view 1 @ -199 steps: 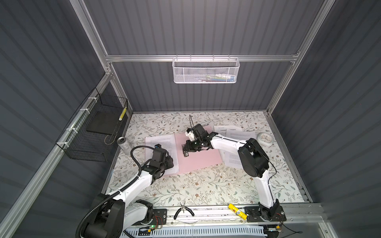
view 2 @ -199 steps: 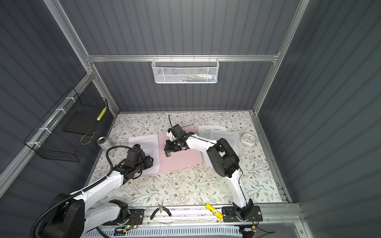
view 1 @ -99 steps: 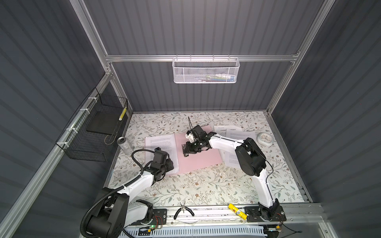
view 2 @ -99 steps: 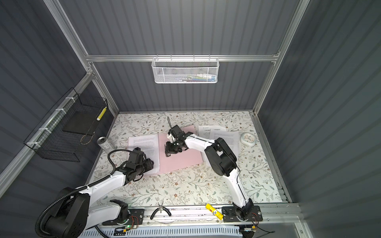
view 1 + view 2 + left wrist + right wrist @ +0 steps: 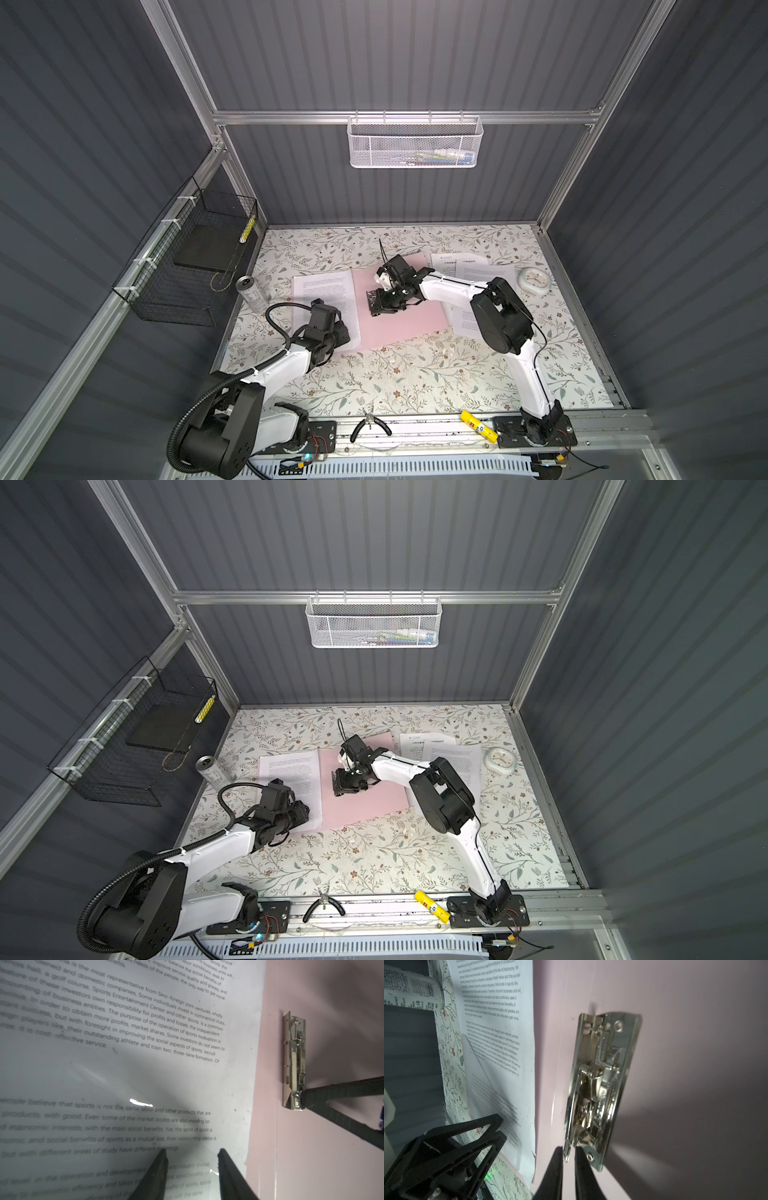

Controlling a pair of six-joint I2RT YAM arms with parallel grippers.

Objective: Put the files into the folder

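Observation:
The pink folder lies open on the table, its metal clip near the spine. One of the files, a printed white sheet, lies on the folder's left half. More files lie under and beside the right arm. My right gripper is part open at the clip's lever tab. My left gripper is open, its tips low over the near right corner of the sheet, where a clear corner pocket shows.
A can stands left of the folder and a white clock at the right. A black wire basket hangs on the left wall, a white mesh basket on the back wall. Pliers and a yellow tube lie on the front rail.
The left arm has sunk a little over the sheet's near corner and its jaws have narrowed slightly. The right gripper has stayed at the clip.

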